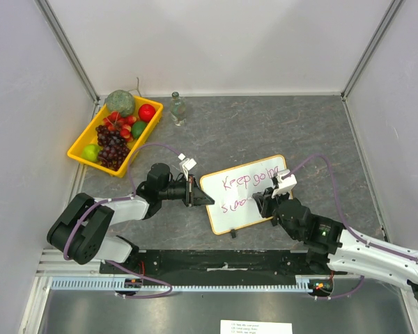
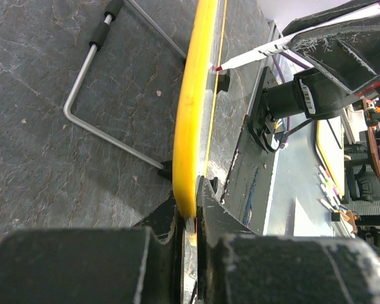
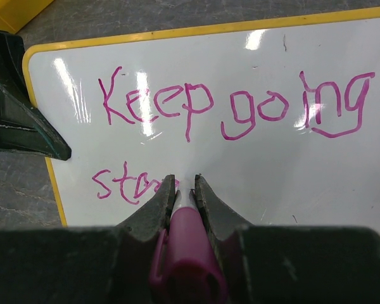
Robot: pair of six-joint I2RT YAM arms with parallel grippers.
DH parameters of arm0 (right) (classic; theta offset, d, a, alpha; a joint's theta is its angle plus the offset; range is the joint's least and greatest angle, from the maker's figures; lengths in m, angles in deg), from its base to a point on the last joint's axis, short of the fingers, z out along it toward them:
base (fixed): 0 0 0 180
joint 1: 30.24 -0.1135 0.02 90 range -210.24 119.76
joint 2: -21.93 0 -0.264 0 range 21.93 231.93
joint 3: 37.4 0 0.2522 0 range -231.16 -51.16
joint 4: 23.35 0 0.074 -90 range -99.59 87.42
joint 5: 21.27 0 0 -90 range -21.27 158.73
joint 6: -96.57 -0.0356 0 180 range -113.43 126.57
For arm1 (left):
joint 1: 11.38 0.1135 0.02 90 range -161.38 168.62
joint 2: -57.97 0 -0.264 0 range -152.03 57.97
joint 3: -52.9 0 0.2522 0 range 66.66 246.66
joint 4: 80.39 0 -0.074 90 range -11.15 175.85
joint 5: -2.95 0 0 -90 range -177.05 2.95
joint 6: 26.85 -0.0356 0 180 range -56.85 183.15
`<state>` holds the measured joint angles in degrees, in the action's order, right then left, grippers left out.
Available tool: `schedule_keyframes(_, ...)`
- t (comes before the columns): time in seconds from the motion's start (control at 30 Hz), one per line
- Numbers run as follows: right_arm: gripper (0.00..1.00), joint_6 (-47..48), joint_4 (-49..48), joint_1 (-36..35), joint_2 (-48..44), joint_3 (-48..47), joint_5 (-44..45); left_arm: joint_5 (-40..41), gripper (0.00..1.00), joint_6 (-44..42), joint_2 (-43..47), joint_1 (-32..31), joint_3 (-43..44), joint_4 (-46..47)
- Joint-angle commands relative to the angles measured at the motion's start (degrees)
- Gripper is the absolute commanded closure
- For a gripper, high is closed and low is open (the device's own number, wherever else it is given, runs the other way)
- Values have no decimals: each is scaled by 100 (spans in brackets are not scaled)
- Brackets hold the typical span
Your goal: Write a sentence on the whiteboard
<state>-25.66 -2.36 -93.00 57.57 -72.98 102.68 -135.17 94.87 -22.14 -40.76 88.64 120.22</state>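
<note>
The whiteboard (image 1: 245,182), white with a thin yellow frame, lies on the grey table between the arms. Pink handwriting on it reads "Keep going", with a second line starting "sta" (image 3: 123,185). My left gripper (image 1: 200,194) is shut on the board's left edge; the left wrist view shows the yellow frame (image 2: 193,95) pinched between the jaws of that gripper (image 2: 191,209). My right gripper (image 3: 185,180) is shut on a magenta marker (image 3: 190,253). Its tip (image 2: 219,67) touches the board at the end of the second line. In the top view the right gripper (image 1: 266,204) hovers over the board's lower right part.
A yellow fruit tray (image 1: 79,147) with grapes and other fruit sits at the back left. A small glass bottle (image 1: 177,108) stands to its right. A bent wire stand (image 2: 92,123) lies behind the board. White walls enclose the table.
</note>
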Motion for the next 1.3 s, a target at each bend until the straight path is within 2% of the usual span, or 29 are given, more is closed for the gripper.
schedule_keyframes(0.0, 100, -152, 24, 27, -92, 196, 129, 672, 98, -782, -109, -6, -53, -537)
schedule_keyframes(0.73, 100, -284, 420, 27, -321, 346, -152, 672, 98, -773, -118, -6, -53, -519)
schedule_keyframes(1.27, 100, 120, -177, 27, 31, -147, 287, 672, 98, -773, -92, -6, -62, -519)
